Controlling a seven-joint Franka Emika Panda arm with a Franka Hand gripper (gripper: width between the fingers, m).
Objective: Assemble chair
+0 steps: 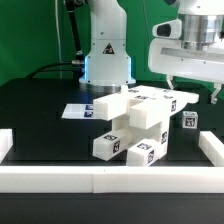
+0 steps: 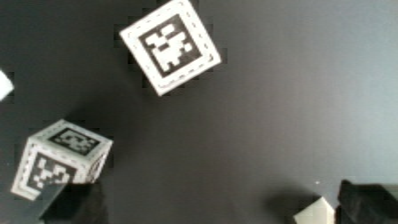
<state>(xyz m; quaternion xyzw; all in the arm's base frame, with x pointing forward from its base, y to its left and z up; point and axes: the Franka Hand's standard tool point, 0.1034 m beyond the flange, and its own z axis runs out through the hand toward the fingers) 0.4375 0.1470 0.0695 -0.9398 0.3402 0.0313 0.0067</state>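
Several white chair parts with black-and-white tags stand joined together in the middle of the black table. One small tagged leg block (image 1: pixel 188 121) stands apart at the exterior view's right of the joined parts. My gripper (image 1: pixel 193 92) hangs above that block, open and empty. In the wrist view the gripper (image 2: pixel 214 212) shows two dark fingertips (image 2: pixel 365 205) spread wide with only bare table between them. The small tagged block (image 2: pixel 63 160) sits close to one fingertip, outside the gap. Another tagged white part (image 2: pixel 175 45) lies farther off.
Low white border rails run along the front (image 1: pixel 110 180) and both sides (image 1: pixel 210 150) of the table. The marker board (image 1: pixel 75 110) lies flat near the robot base (image 1: pixel 105 60). A small white sliver (image 2: pixel 320 208) shows beside one fingertip.
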